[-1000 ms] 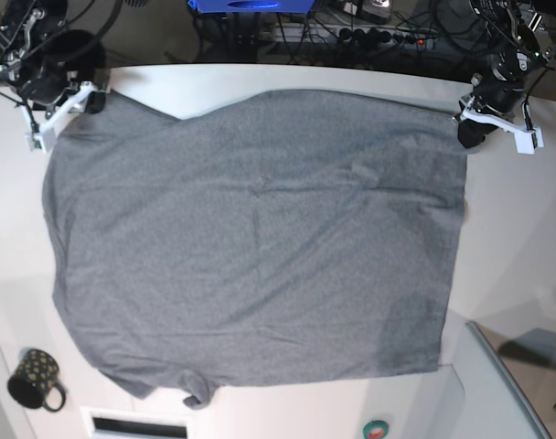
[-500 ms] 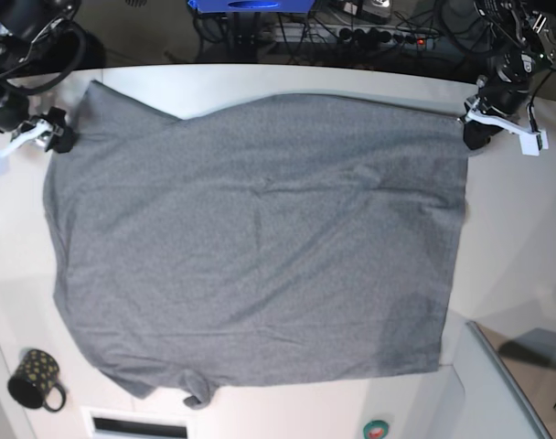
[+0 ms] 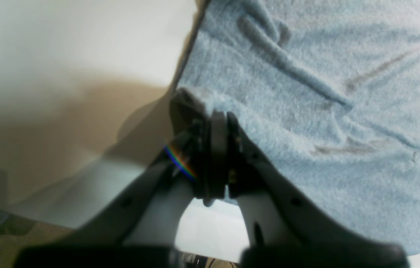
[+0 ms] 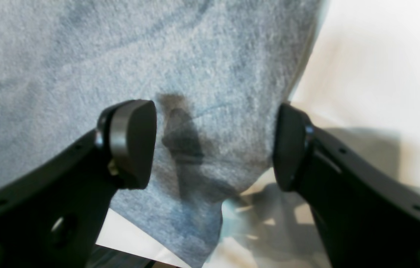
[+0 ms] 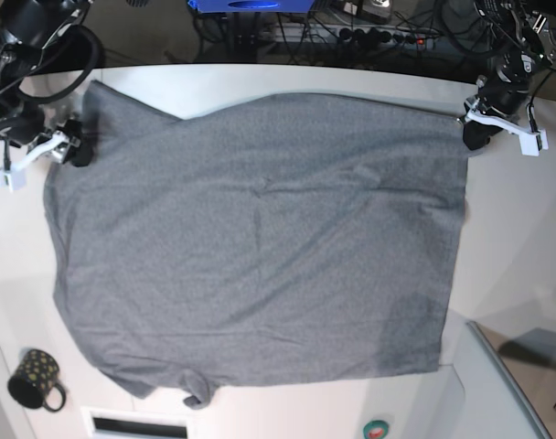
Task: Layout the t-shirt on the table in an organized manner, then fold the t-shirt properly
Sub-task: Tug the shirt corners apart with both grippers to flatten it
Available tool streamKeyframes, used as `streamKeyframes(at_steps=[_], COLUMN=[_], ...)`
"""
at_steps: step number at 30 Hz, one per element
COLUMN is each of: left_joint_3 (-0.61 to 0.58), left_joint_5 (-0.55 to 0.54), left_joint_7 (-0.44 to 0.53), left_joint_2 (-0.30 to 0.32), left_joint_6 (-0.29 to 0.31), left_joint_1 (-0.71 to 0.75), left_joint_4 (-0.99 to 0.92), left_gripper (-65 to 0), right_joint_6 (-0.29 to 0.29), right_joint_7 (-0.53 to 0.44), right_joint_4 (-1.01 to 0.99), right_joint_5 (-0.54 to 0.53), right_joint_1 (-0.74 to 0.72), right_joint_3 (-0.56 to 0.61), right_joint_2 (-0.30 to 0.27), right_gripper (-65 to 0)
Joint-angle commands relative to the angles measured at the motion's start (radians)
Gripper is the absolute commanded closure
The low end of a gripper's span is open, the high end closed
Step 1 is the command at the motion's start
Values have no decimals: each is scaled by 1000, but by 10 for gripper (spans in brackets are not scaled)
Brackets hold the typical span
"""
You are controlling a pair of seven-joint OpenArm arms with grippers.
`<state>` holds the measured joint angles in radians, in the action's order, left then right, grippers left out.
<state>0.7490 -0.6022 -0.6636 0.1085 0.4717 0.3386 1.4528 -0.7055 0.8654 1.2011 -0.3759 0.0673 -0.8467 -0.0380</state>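
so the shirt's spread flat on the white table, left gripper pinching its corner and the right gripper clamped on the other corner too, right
Not quite: the right gripper is open, its jaws standing apart over the t-shirt, as the right wrist view shows. The left gripper does pinch its corner, on the table.

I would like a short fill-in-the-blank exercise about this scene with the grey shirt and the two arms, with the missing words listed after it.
1. The large heather-grey fabric t-shirt lies spread on the smooth ____ table.
2. The left end effector is ____ on the shirt's edge.
3. The right end effector hangs over the shirt with its jaws ____.
4. The small black dotted ____ stands near one corner of the table, apart from the shirt.

Missing words: white; shut; open; mug
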Motion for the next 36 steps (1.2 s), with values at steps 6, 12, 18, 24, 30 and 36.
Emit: streamKeyframes(at_steps=[6,12,18,24,30,36], left_joint_3=[5,5,5,5,5,5], left_joint_5=[77,80,84,86,86,86], left_joint_7=[17,17,17,12,12,14], left_joint_2=[9,13,27,36,43,43], left_joint_6=[5,5,5,5,5,5], left_joint_1=[-5,-2,38,89,99,126], left_joint_4=[15,18,78,199,167,174], left_gripper=[0,0,0,0,0,0], right_joint_6=[7,7,7,7,7,7], right_joint_7=[81,79,159,265,268,266], right_joint_4=[-19,0,224,438,405,383], right_joint_5=[68,68,68,70,74,74], right_joint_1=[15,13,65,107,93,95], right_joint_3=[7,5,5,13,14,14], right_joint_2=[8,0,2,7,5,3], right_gripper=[-215,0,-9,-8,-8,-8])
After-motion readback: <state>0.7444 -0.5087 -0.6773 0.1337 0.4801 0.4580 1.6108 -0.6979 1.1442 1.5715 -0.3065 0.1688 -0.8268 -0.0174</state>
